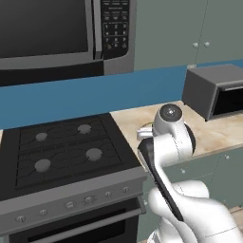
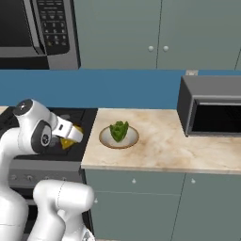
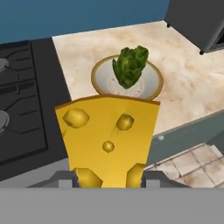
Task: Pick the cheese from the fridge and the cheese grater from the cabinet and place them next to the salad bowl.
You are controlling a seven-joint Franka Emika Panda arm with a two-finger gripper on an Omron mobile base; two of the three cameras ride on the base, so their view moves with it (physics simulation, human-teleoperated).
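While I watch the hand view, the cheese (image 3: pixel 109 140) sits right in front of the lens, a yellow-orange wedge with holes, its lower end down between the fingertips, so I read the gripper (image 3: pixel 109 177) as clamped on the cheese. In the right base view I see the same wedge (image 2: pixel 70 140) as a yellow bit poking out under the white hand, held in the air above the right edge of the stove (image 2: pixel 77 141), close to the counter seam.

The salad bowl (image 2: pixel 107 139) stands on the beige counter (image 2: pixel 160 146), just right of the stove, green leaves piled in the middle. From the hand camera the bowl (image 3: pixel 151 81) lies just beyond the cheese, apart from it, not touching.

Cabinet (image 2: pixel 122 33) doors on the wall above the counter are shut, two small pale knobs side by side. A dark grey toaster oven (image 2: pixel 212 106) sits on the counter at the right, well apart from the bowl. The microwave (image 1: pixel 57 33) hangs over the stove (image 1: pixel 66 147), four burners bare. In the left base view the arm's elbow blocks the hand, so I can't tell the grip from there.
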